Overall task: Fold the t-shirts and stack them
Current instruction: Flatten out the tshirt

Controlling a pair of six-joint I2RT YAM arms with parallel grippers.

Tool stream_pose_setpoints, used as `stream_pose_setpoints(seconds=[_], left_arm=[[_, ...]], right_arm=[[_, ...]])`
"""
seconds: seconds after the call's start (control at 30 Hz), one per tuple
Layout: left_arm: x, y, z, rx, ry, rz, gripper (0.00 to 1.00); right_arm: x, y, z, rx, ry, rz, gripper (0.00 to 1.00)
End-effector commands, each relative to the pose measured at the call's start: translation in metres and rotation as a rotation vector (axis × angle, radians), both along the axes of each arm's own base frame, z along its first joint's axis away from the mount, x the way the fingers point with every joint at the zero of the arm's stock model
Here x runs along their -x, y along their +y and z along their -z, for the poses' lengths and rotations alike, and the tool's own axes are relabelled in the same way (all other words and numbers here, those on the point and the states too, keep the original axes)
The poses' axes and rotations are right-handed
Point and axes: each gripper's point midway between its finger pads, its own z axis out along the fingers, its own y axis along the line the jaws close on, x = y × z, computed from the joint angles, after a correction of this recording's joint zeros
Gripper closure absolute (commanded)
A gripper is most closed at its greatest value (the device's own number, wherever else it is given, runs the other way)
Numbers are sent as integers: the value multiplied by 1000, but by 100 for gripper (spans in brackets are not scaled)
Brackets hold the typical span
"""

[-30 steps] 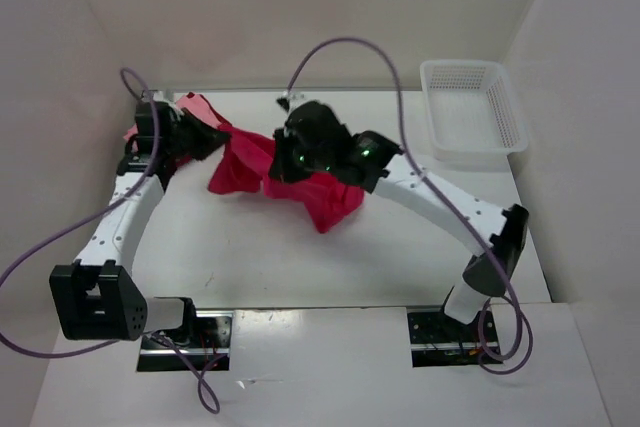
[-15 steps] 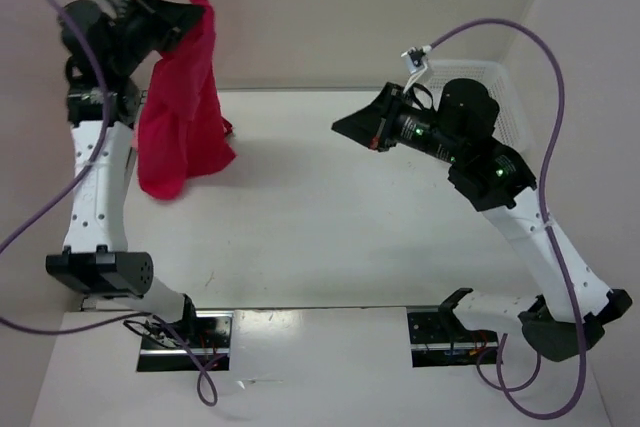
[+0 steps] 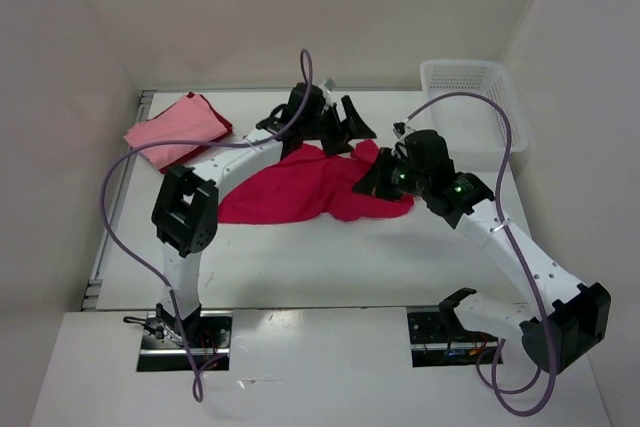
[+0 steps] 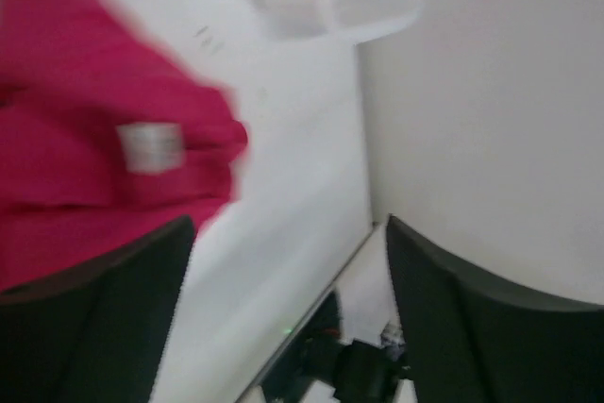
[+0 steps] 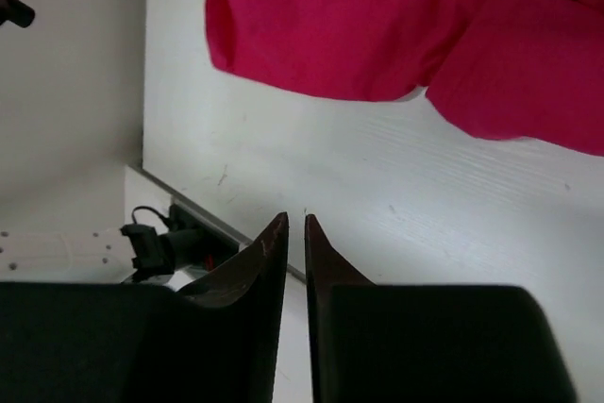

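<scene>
Beside table edge (image 3: 120, 209), pink t-shirt (image 3: 175, 127)

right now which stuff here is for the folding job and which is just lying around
For the job:
- magenta shirt, spread mid-table
- pink shirt, folded, far left corner
- dark red shirt, edge showing under the pink one

Just lying about:
- white basket, far right

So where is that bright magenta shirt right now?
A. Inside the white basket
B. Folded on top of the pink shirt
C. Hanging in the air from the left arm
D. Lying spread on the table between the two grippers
D: the magenta shirt lies loosely spread on the table, the left gripper wide open beside it and the right gripper at its other edge holding nothing.
</scene>
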Motion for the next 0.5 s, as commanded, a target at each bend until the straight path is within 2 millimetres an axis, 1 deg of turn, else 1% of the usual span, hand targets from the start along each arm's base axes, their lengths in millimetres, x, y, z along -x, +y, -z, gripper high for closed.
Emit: stream_pose_setpoints(seconds=[0.0,0.03,0.07,0.1,0.13,0.17,0.2,0.23,0.27,0.3,0.33,0.37,0.4,0.43,0.47], left_arm=[[-6,9,23,27,39,-19,7],[-3,13,26,15,29,-25,2],[3,26,26,-2,20,-46,0],[2,38,25,-25,2,-78,0],[1,59,7,-33,-44,-107,0],[5,74,7,-45,-43,-124,0],[15,93,31,-78,7,-153,0],[16,127,17,-78,-18,-217,0],[23,145,24,-91,-10,-242,0],[28,170,34,-121,9,-311,0],[47,210,53,-174,38,-389,1],[57,233,63,-203,62,-450,7],[67,257,73,-237,78,-511,15],[89,295,90,-272,122,-616,23],[101,311,97,-297,137,-657,36]], right_arm=[[-5,-17,23,43,-9,56,82],[-5,-20,35,65,12,70,79],[-8,-23,48,88,24,89,73],[-9,-22,53,96,37,89,71],[-13,-22,61,113,54,96,68],[-15,-26,71,138,69,114,66],[-19,-26,74,147,66,126,60],[-21,-27,82,167,85,133,59],[-23,-28,86,178,91,141,59],[-24,-30,87,183,88,148,65],[-26,-28,89,184,90,148,73],[-27,-28,95,194,105,147,80],[-27,-28,98,199,113,146,91],[-29,-27,101,205,110,141,95],[-29,-27,106,214,125,139,97]])
